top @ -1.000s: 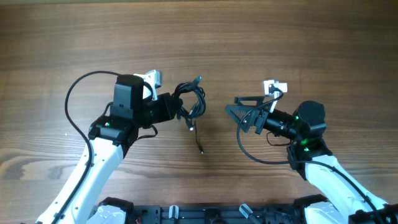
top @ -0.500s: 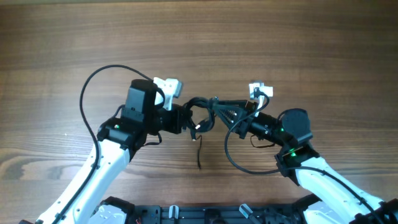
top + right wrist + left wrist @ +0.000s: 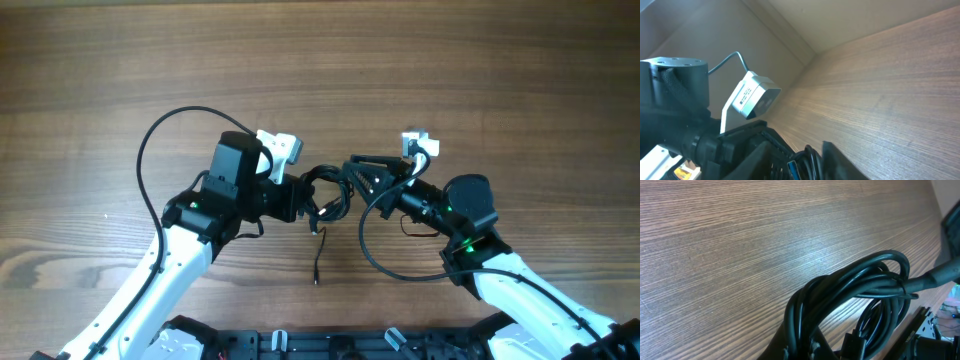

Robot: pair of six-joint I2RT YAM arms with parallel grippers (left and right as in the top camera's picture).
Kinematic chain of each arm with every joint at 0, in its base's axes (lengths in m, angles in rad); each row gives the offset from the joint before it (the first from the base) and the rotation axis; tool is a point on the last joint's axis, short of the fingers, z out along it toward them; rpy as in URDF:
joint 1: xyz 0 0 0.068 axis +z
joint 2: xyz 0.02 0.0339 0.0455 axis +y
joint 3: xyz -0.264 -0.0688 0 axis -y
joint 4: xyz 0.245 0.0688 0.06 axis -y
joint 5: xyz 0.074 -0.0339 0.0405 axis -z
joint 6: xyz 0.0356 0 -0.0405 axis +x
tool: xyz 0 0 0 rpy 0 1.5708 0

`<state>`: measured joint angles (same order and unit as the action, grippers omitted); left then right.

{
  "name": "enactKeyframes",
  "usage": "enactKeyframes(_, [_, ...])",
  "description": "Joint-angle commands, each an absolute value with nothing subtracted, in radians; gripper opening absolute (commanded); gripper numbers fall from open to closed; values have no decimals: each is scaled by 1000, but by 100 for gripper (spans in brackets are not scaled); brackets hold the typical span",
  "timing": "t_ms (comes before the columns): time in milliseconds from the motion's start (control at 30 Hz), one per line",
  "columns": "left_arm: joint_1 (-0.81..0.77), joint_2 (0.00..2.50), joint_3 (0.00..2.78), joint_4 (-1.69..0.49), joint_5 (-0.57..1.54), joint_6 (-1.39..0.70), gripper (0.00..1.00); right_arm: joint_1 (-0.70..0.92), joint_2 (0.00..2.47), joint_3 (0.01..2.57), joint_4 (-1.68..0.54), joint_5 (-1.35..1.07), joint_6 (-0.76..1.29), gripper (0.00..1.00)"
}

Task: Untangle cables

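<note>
Heads up, a lot of this is tough to read: from overhead the cables (image 3: 328, 190) are a small black knot of loops right between the two arms, and black cord against black fingers means you can't really see where one ends and the other starts. The left gripper (image 3: 303, 195) is clamped shut on the left side of the bundle. In its wrist view the fingers are cut off at the bottom edge and you just get the cables (image 3: 860, 287) fanning up out of them as several glossy thin loops held above the wooden table (image 3: 740, 240). The right gripper (image 3: 358, 172) is nosed into the bundle from the other side, touching it. Whether it's actually pinching a cord or just sitting around one, I honestly can't tell. Its wrist view shows two blurry dark fingertips, the left gripper and a sliver of the cables (image 3: 807, 157) at the very bottom, with a bit of blue that's too cropped to identify. One loose strand (image 3: 319, 255) hangs out of the bundle toward the robot's base and ends in a small plug, too tiny to make out.
</note>
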<state>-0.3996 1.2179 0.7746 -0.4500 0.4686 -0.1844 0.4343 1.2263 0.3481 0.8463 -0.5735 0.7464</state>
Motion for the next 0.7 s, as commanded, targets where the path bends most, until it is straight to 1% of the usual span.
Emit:
enactKeyframes(0, [-404, 1206, 789, -447, 475, -165, 4, 440, 1224, 356, 848, -592, 737, 12])
enactKeyframes(33, [-404, 1206, 789, -446, 475, -169, 4, 440, 1225, 356, 847, -625, 737, 4])
enactKeyframes(133, [-404, 1206, 789, -446, 479, -178, 4, 440, 1227, 356, 844, -694, 736, 5])
enactKeyframes(233, [-404, 1206, 789, -442, 478, -221, 4, 442, 1227, 356, 820, -714, 737, 4])
enactKeyframes(400, [-404, 1206, 789, -397, 478, -308, 4, 524, 1227, 356, 713, -694, 693, 4])
enactKeyframes(500, [-408, 1206, 789, -378, 482, -373, 4, 584, 1227, 356, 641, -545, 688, 5])
enactKeyframes(667, [-462, 1206, 789, -380, 553, -371, 4, 627, 1227, 356, 561, -239, 688, 5])
